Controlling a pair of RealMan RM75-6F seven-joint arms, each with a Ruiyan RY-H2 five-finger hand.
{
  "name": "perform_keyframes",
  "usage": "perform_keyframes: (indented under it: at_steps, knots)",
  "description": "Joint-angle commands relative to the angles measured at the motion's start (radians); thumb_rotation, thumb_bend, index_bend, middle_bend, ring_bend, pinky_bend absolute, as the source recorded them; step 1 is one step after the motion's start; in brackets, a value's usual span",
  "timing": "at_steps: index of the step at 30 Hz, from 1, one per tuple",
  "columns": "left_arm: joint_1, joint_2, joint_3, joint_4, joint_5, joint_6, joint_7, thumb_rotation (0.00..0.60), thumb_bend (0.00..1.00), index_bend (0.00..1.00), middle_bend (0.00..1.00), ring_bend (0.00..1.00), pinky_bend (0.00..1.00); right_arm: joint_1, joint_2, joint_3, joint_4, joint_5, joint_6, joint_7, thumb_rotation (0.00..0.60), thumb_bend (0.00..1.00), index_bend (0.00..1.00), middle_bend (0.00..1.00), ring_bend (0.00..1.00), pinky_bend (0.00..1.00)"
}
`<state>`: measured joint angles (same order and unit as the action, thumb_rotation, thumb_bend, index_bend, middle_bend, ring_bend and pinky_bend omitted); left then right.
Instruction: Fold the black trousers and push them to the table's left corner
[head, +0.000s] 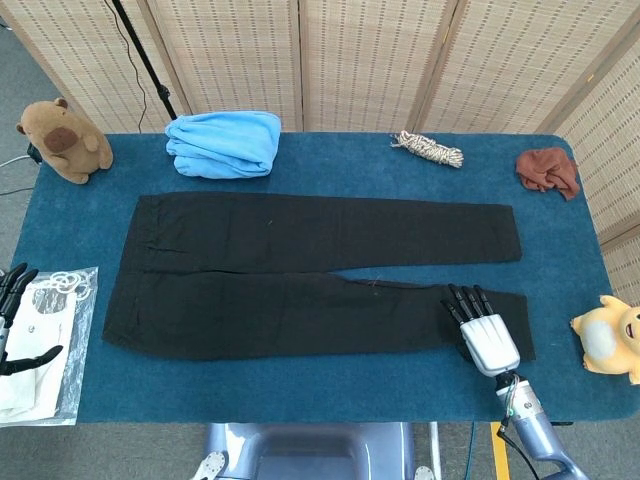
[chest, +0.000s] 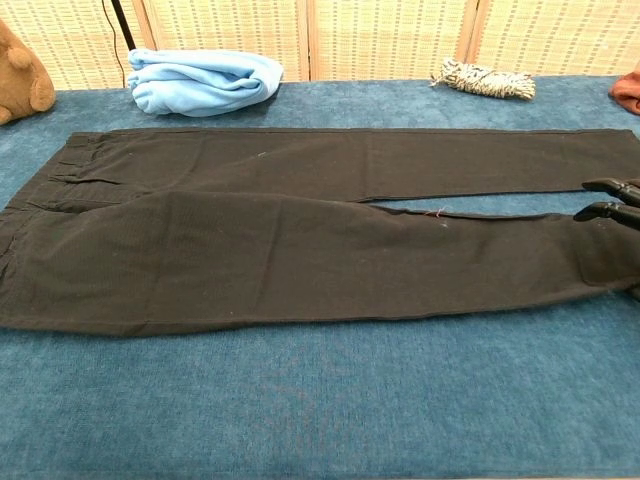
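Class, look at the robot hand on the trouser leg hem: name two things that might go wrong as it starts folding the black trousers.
1. The right robot hand lies over only the near leg's hem of the black trousers, with the left robot hand off by the plastic bag. A one-handed lift may drag the cloth and fold it crookedly.

2. The blue cloth bundle and brown plush toy sit toward the left end, so pushing there may knock them.

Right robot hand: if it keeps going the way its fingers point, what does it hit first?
The right robot hand lies over the near leg of the black trousers, fingers pointing away from the robot. Straight on, it would likely cross the strip of table between the legs, then meet the far leg. Its height is unclear.
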<state>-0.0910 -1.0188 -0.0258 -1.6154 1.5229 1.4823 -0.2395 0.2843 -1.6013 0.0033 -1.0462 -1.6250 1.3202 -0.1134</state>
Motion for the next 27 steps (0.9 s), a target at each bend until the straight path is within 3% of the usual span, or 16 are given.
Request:
perform_keyframes:
  at_steps: [1,6,9,12,18,21,27]
  knots:
    - [0.0,0.001,0.0,0.0,0.0,0.0,-0.001,0.6,0.0,0.0,0.0,0.0,0.0,0.0,-0.004,-0.001,0.009,-0.005,0.014,0.012,0.6,0.52,0.19,0.0,0.0,0.05]
    - [-0.001,0.0,0.003,0.0,0.004,-0.003,-0.001,0.6,0.0,0.0,0.0,0.0,0.0,0.002,-0.016,-0.007,0.033,-0.016,0.03,0.042,0.6,0.52,0.24,0.01,0.0,0.14]
    - [-0.003,0.0,0.007,0.001,0.014,-0.007,-0.002,0.6,0.0,0.0,0.0,0.0,0.0,0.006,-0.025,-0.013,0.053,-0.022,0.032,0.067,0.6,0.52,0.27,0.08,0.04,0.27]
    - [-0.006,-0.003,0.013,0.012,0.028,-0.011,0.0,0.6,0.0,0.0,0.0,0.0,0.0,0.011,-0.03,-0.014,0.066,-0.025,0.034,0.09,0.6,0.52,0.33,0.18,0.16,0.44]
    - [-0.022,-0.047,0.029,0.132,0.114,0.014,-0.012,0.6,0.0,0.0,0.0,0.0,0.0,0.015,-0.047,-0.017,0.101,-0.037,0.063,0.155,0.6,0.52,0.49,0.4,0.36,0.66]
    - [-0.027,-0.087,0.027,0.225,0.138,0.039,-0.018,0.6,0.0,0.0,0.0,0.0,0.0,0.016,-0.052,-0.017,0.111,-0.038,0.071,0.172,0.6,0.52,0.55,0.46,0.41,0.7]
    - [-0.046,-0.178,0.036,0.421,0.189,0.073,-0.07,0.6,0.0,0.04,0.02,0.0,0.16,0.017,-0.049,-0.016,0.096,-0.038,0.084,0.177,0.6,0.52,0.58,0.49,0.43,0.72]
